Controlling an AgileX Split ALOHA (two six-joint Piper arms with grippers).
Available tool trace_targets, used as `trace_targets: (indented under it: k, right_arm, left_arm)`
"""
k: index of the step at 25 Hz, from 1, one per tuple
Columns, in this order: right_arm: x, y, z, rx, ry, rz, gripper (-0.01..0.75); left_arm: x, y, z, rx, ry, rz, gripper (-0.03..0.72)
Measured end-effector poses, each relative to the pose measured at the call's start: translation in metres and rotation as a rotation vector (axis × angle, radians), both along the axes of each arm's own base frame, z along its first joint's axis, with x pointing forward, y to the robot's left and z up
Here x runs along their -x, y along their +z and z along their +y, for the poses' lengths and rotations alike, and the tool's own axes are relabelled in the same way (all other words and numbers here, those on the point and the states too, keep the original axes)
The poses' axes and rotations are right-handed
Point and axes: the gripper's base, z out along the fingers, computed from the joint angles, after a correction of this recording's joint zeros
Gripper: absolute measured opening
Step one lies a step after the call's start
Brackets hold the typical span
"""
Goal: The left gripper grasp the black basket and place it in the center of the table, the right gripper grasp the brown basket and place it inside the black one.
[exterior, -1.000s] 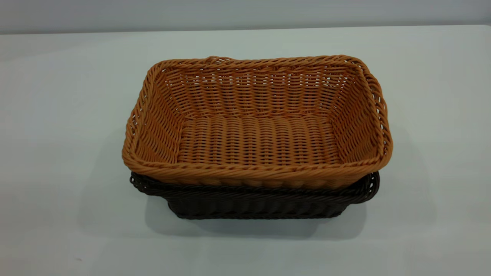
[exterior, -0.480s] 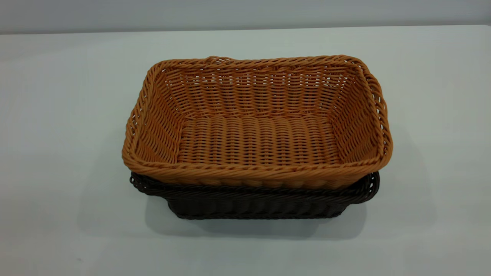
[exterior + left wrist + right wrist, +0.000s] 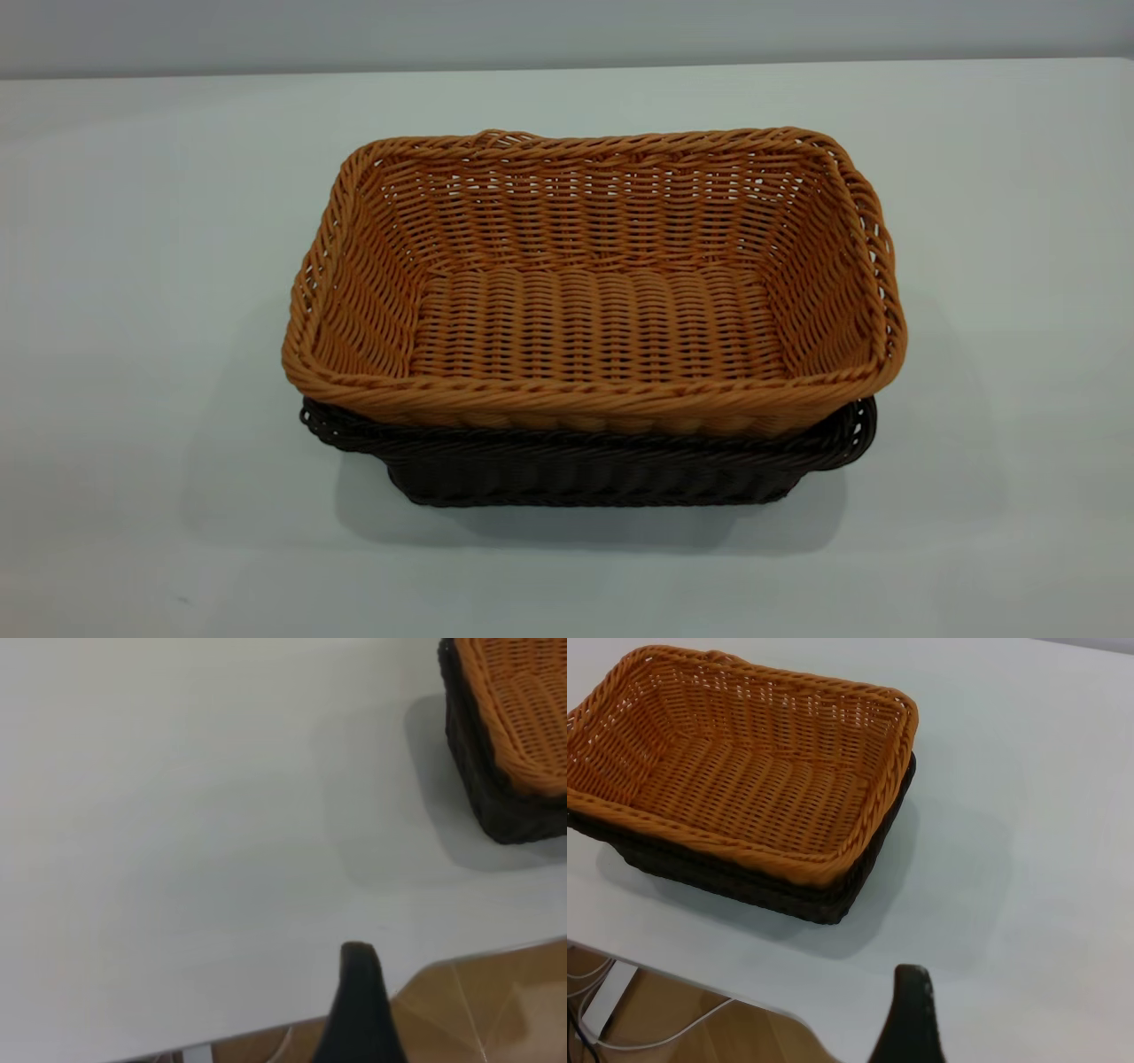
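Note:
The brown basket sits nested inside the black basket at the middle of the table. Only the black basket's rim and near wall show beneath it. Neither gripper shows in the exterior view. In the left wrist view the left gripper is a dark tip over the table's edge, far from the stacked baskets: brown basket, black basket. In the right wrist view the right gripper hangs over the table near its edge, apart from the brown basket and the black basket.
The table edge and brown floor show past it in the left wrist view. Cables lie on the floor below the table edge in the right wrist view. Bare tabletop surrounds the baskets.

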Motion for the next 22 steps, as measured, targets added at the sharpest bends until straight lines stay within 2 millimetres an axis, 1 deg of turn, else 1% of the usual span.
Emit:
trace_targets:
  k: [3,9,22]
  right_arm:
    - [0.0,0.0,0.0,0.0,0.0,0.0,0.541]
    - [0.0,0.0,0.0,0.0,0.0,0.0,0.541]
    - [0.0,0.0,0.0,0.0,0.0,0.0,0.541]
  left_arm:
    - [0.003,-0.001,0.003,-0.007,0.054,-0.026,0.517]
    - [0.003,-0.001,0.013,0.02,0.213,-0.028,0.517]
    - [0.003,0.0,0.013,0.031,0.229,-0.03,0.517]
